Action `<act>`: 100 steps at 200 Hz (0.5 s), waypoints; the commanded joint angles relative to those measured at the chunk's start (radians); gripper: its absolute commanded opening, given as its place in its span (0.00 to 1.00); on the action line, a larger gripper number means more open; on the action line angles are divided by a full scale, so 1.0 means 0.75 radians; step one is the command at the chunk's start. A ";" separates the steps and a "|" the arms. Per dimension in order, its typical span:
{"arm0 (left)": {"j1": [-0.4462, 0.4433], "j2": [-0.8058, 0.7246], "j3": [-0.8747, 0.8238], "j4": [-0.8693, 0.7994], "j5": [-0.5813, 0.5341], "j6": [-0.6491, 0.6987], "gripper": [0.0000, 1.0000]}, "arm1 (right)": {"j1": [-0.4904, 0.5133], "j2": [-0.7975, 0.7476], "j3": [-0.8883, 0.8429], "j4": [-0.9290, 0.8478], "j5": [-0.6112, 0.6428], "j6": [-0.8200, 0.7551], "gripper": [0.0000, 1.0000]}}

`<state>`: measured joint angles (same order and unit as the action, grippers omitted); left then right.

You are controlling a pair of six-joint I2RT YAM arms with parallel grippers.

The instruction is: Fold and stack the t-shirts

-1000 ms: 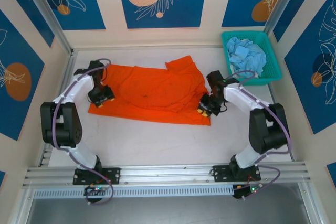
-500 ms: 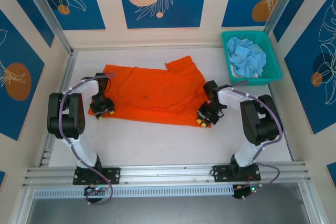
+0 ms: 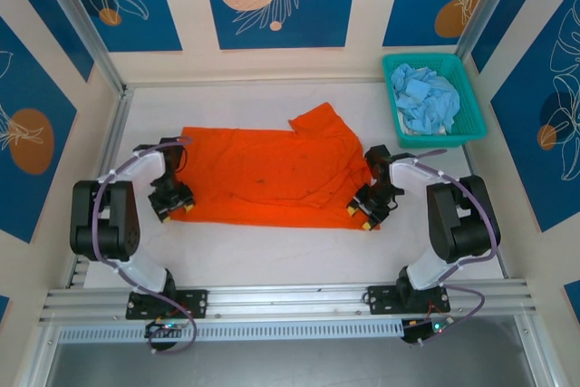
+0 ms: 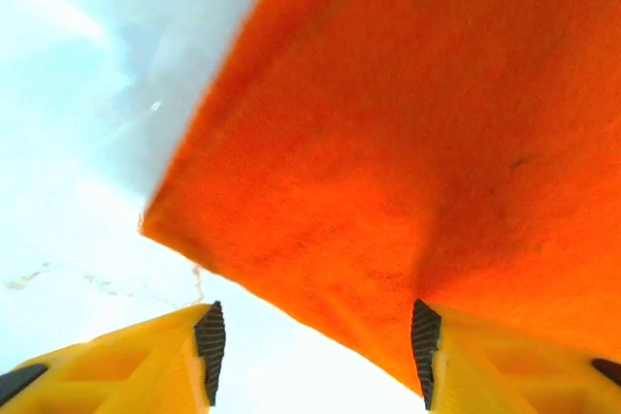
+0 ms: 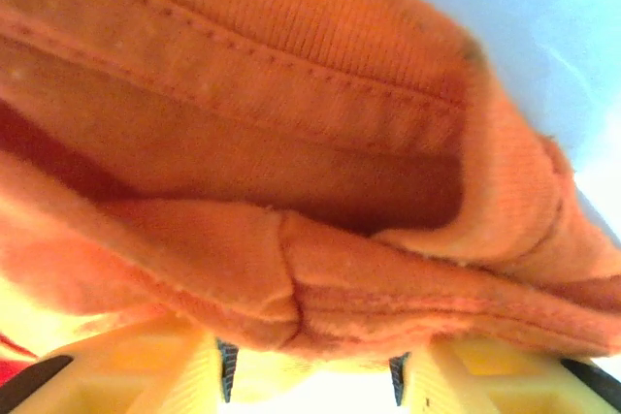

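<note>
Middle of the table (image 3: 272, 251), mid-spread: the orange t-shirt (image 3: 272, 178) lies flat and wide, one sleeve kicked up at the far right. The left gripper (image 3: 172, 201) sits low at the shirt's near-left corner with its jaws well apart. The wrist view shows the corner lying loose in the gap and brushing only one pad (image 4: 423, 336), with nothing pinched. The right gripper (image 3: 370, 210) is at the near-right corner, jaws also apart, with a doubled hem bunched across the gap and draped over the fingertips rather than clamped. Risks, as I judge them: lifting away now could snag that hem on the right fingers and drag the corner, wrinkling the flat lay. If the jaws close, the left may catch a single layer or miss the corner altogether, which would skew the fold. The upturned sleeve will likely fold in crooked unless it is smoothed. The pale blue t-shirts (image 3: 426, 97) wait heaped in the teal basket (image 3: 421, 58) at the far right, well apart. Nothing else crowds the table.
</note>
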<state>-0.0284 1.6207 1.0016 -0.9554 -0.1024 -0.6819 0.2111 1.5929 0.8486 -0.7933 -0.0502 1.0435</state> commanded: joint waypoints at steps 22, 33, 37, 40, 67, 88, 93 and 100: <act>-0.154 -0.144 0.265 -0.103 -0.045 0.027 0.60 | 0.012 -0.143 0.063 -0.121 0.078 -0.056 0.53; -0.251 -0.151 0.319 -0.043 0.043 0.070 0.61 | 0.020 -0.166 0.081 -0.125 0.082 -0.071 0.53; -0.292 -0.149 0.336 -0.013 0.083 0.096 0.60 | 0.021 -0.174 0.085 -0.123 0.083 -0.074 0.53; -0.326 -0.146 0.350 0.007 0.109 0.112 0.61 | 0.022 -0.178 0.089 -0.121 0.083 -0.078 0.53; -0.661 -0.039 0.498 0.136 0.241 0.319 0.61 | 0.023 -0.196 0.081 -0.112 0.071 -0.089 0.53; -0.871 0.109 0.635 0.159 0.327 0.473 0.62 | 0.015 -0.198 0.060 -0.116 0.053 -0.084 0.53; -0.914 0.139 0.659 0.169 0.343 0.509 0.63 | 0.014 -0.201 0.056 -0.120 0.047 -0.081 0.53; -0.970 0.184 0.693 0.184 0.368 0.549 0.63 | 0.007 -0.205 0.048 -0.120 0.037 -0.080 0.53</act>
<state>-0.6384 1.6550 1.4528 -0.8436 0.0597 -0.4438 0.2222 1.4551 0.9012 -0.8513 -0.0067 0.9932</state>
